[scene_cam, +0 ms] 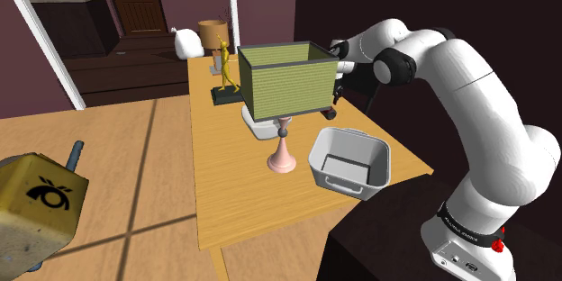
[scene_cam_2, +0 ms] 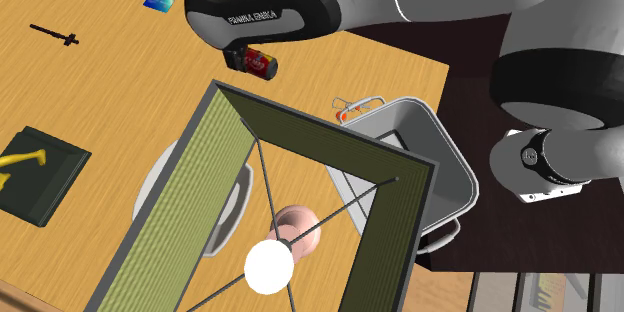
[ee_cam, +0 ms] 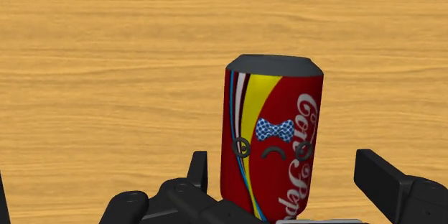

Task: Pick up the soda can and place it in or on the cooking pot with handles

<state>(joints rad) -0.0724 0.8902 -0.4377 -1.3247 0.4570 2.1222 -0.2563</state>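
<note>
1. Gripper (ee_cam: 282, 164) wide open, black fingers (ee_cam: 384, 183) standing either side of the soda can (ee_cam: 273, 133) and clasping nothing; one finger right beside the can's wall, the other clearly apart from it.
2. Centre before closing: shift the gripper toward the nearer finger so both fingers land together, rather than pushing the can along the wooden table (ee_cam: 108, 43).
3. Close across the red mid-body, away from the dark end cap; squeeze evenly, since a smooth round wall probably rolls out of a skewed pinch.
4. Soda can on the table beyond the green lamp shade (scene_cam_2: 170, 220), seemingly lying on its side, though hard to confirm from these angles; not yet lifted.
5. Raise straight up first, high enough to pass the lamp shade's upper rim, which stands close by the gripper.
6. Carry toward the grey cooking pot (scene_cam: 347, 183), just beside the lamp's pink base (scene_cam: 281, 159); keep the can level on the way.
7. Lower inside the pot's walls before opening, so the can settles rather than drops and bounces out.
</note>
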